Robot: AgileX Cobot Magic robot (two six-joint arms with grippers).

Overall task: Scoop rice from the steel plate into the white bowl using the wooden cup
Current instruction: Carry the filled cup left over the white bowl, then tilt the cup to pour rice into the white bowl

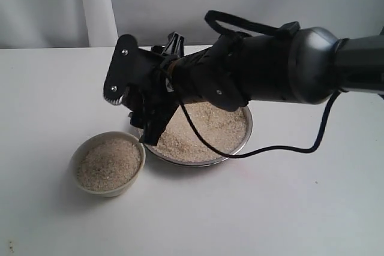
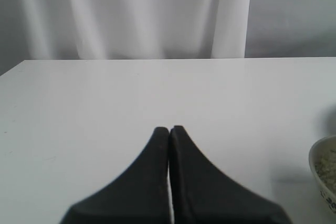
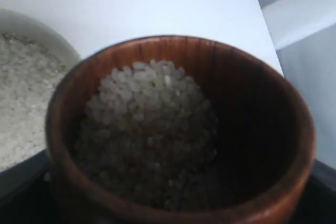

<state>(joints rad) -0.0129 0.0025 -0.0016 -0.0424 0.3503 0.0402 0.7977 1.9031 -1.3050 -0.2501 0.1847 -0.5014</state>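
Note:
The wooden cup (image 3: 173,48) fills the right wrist view, tipped to one side and holding a mound of rice (image 3: 152,119). My right gripper (image 1: 145,123) holds it, reaching across the left rim of the steel plate (image 1: 243,139); in the exterior view the gripper hides the cup. More rice (image 1: 207,125) lies heaped in the plate. The white bowl (image 1: 84,187) stands just left of the plate, nearly full of rice (image 1: 109,163), and it shows beside the cup (image 3: 50,32) in the right wrist view. My left gripper (image 2: 169,128) is shut and empty over bare table, with the bowl's rim (image 2: 315,169) at the view's edge.
A black cable (image 1: 282,148) loops from the right arm (image 1: 288,67) onto the white table (image 1: 270,208) beside the plate. A white curtain (image 2: 131,14) hangs behind the table's far edge.

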